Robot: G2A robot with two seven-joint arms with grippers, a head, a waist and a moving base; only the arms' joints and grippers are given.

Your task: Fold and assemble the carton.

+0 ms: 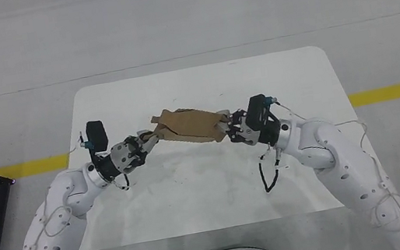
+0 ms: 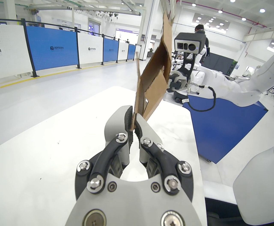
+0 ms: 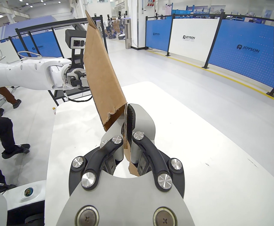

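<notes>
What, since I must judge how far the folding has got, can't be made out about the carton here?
- Top view: the carton is too small; its flaps and creases cannot be told apart.
- Left wrist view: the carton's upper end is cut off by the picture's edge; a flap hides where the right gripper holds it.
- Right wrist view: the broad panel hides the carton's inside and where the left gripper holds it.

One carton (image 1: 188, 125), one table (image 1: 211, 194) — two grippers: left gripper (image 1: 147, 139), right gripper (image 1: 228, 130).
</notes>
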